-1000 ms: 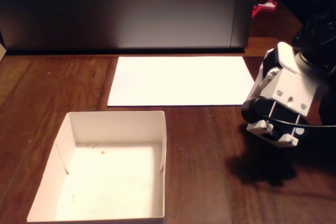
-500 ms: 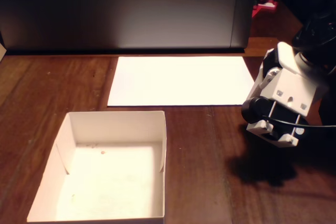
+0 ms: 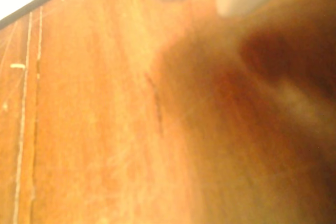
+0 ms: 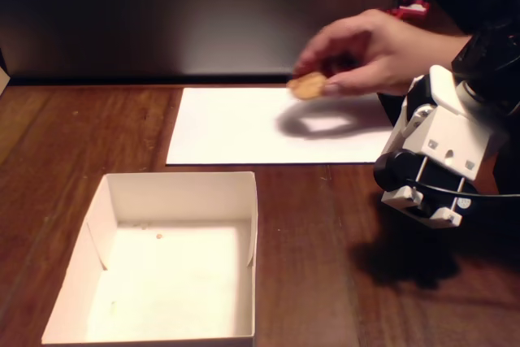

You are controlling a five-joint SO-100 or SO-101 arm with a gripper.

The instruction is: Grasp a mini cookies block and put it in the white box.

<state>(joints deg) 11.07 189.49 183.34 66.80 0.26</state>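
A person's hand point(image 4: 378, 48) pinches the small round golden-brown cookie point(image 4: 308, 85) above the flat white paper sheet point(image 4: 244, 132), beyond the shallow white cardboard box point(image 4: 175, 187); robot gripper shut and empty.

A person's hand point(image 4: 374, 48) holding the mini cookies block point(image 4: 308, 85) hangs over the paper sheet point(image 4: 244, 127), blocking that area. The white box point(image 4: 175, 188) stands open-topped. Bare table point(image 4: 317, 249) lies between box and arm point(image 4: 439, 152), seemingly clear.
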